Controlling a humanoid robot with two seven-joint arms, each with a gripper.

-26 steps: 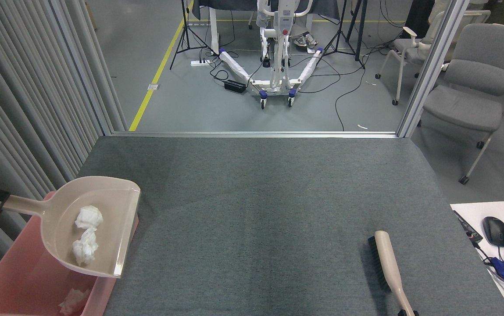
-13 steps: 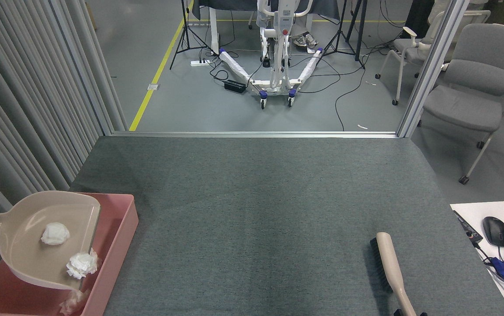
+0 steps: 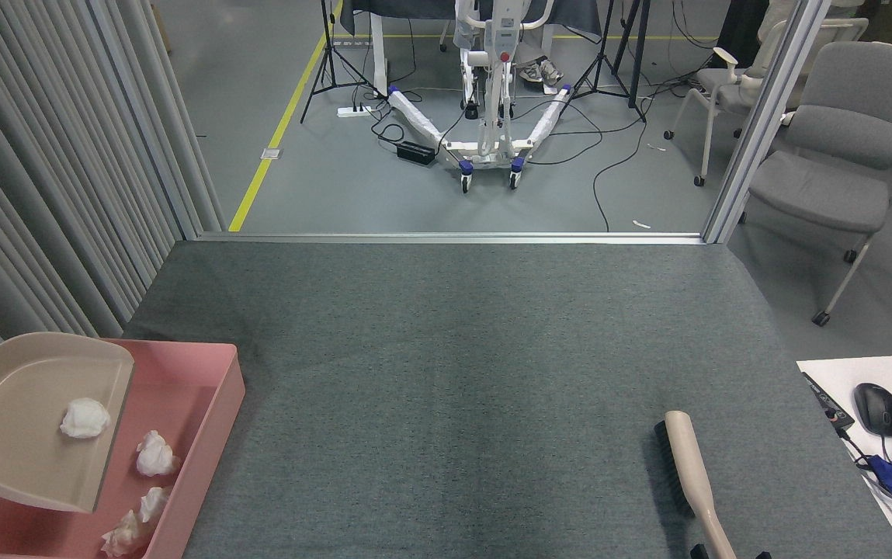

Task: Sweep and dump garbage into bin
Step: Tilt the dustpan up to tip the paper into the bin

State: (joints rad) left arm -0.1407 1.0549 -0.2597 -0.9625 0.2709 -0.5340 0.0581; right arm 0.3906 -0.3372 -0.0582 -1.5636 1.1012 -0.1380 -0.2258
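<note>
The beige dustpan [image 3: 26,423] hangs tilted over the left part of the pink bin [image 3: 209,404], and its handle runs off the left edge. One wad of garbage [image 3: 85,418] still lies in the pan. Three wads [image 3: 157,454] lie in the bin below the pan's lip. My left gripper is out of view. At the bottom right the beige brush [image 3: 686,466] stands on the grey carpet with its bristles to the left. Only dark tips of my right gripper [image 3: 727,553] show, on either side of the brush handle at the bottom edge.
A white desk corner [image 3: 872,373] with a mouse [image 3: 876,409] and cables sits at the right edge. Grey slatted panels [image 3: 42,194] line the left side. Beyond the carpet's far edge are a wheeled stand [image 3: 488,116], floor cables and grey chairs [image 3: 841,155].
The dustpan has moved left and down over the bin and tipped. One wad has slid out of it into the bin. My left gripper has left the view. The brush barely shifted.
</note>
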